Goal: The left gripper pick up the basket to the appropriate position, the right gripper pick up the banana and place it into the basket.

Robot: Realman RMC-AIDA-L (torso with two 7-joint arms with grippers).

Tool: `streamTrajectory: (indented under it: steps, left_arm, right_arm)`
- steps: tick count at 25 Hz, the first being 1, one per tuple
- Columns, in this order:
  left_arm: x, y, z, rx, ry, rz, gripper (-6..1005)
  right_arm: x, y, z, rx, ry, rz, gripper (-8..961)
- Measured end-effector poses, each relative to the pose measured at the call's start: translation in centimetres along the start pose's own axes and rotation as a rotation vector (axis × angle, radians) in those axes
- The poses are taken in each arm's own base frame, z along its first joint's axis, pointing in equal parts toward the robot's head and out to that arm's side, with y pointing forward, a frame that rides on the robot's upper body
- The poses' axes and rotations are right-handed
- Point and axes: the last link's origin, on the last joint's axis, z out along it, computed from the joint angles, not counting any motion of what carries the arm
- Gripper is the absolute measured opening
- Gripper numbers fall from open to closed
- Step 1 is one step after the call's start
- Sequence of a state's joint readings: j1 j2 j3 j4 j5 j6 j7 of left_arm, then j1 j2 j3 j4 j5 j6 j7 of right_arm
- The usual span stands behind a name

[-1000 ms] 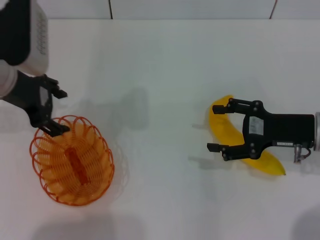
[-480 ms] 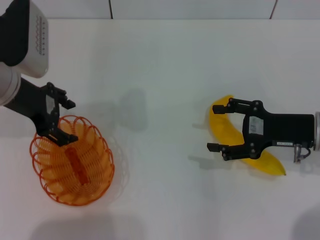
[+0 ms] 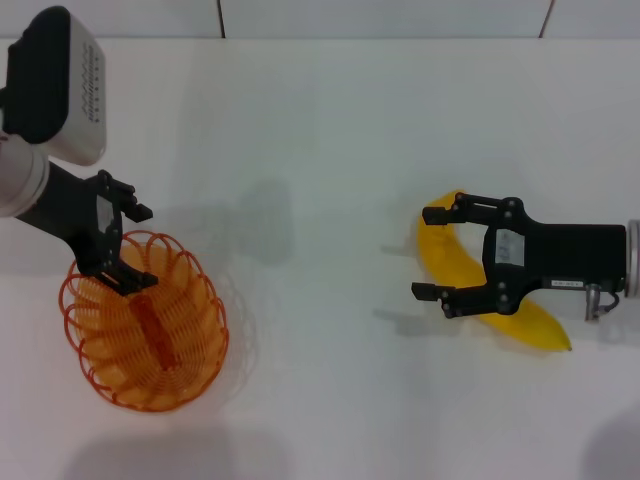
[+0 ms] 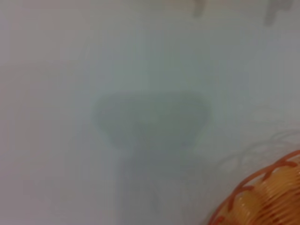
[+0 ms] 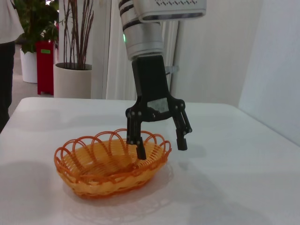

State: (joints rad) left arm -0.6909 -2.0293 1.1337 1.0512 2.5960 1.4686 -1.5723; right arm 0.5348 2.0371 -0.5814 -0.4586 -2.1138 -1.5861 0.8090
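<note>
we see left gripper (image 3: 128, 247) fingers spread, straddling far rim of orange wire basket (image 3: 145, 322), one finger inside, one outside; basket sits on white table (image 3: 330, 130); right gripper (image 3: 436, 252) wide open above banana (image 3: 478, 275), which lies flat on table, well apart from basket

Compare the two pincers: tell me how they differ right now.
The left pincer points down, straddling the basket rim, one finger inside and one outside; the right pincer lies level over the banana. The right bears a white label; the left shows one too. Both are black, two-fingered and open.
</note>
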Motion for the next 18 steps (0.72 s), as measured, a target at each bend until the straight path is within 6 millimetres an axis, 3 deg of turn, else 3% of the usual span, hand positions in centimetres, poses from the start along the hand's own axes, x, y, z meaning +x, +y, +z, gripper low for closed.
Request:
streamTrajectory:
  steps: [12, 18]
  left_arm:
    - [0.9, 0.0, 0.9, -0.024, -0.028, 0.029, 754]
    - [1.1, -0.3, 1.0, -0.01, -0.041, 0.001, 558]
  right_arm:
    - [-0.1, -0.1, 0.0, -0.001, -0.001, 0.007, 882]
    - [-0.1, -0.1, 0.0, -0.001, -0.001, 0.008, 883]
